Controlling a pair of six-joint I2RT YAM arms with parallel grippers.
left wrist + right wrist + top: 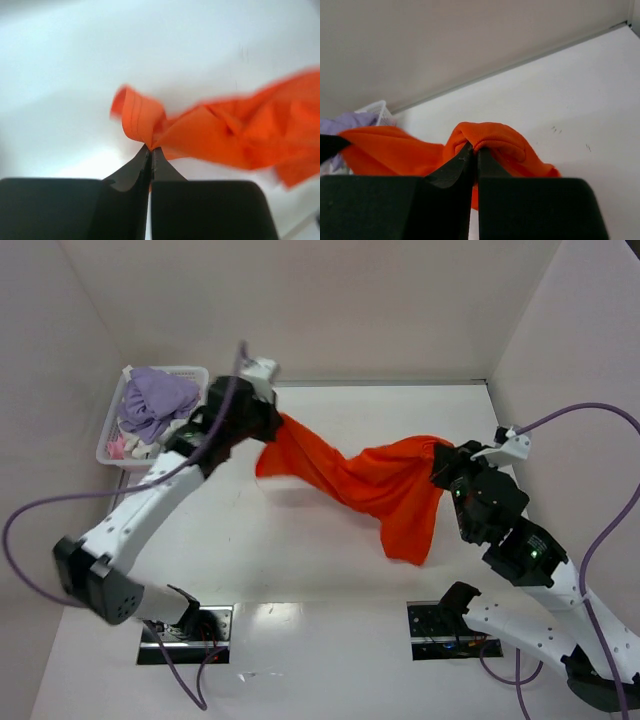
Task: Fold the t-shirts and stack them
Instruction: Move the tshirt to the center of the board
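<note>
An orange t-shirt (pixel 370 485) hangs stretched above the table between my two grippers, sagging in the middle with a loose part drooping toward the near right. My left gripper (pixel 272 422) is shut on its left end, a stitched hem (pixel 137 122) pinched at the fingertips (pixel 145 160) in the left wrist view. My right gripper (pixel 440 462) is shut on a bunched fold (pixel 490 137) at the shirt's right end. More t-shirts, a lilac one (pixel 155 400) on top, lie heaped in the basket at the far left.
A white lattice basket (pixel 115 445) stands at the far left corner of the white table (pixel 320 570), close behind my left arm. Walls close the space on the left, back and right. Purple cables loop off both arms.
</note>
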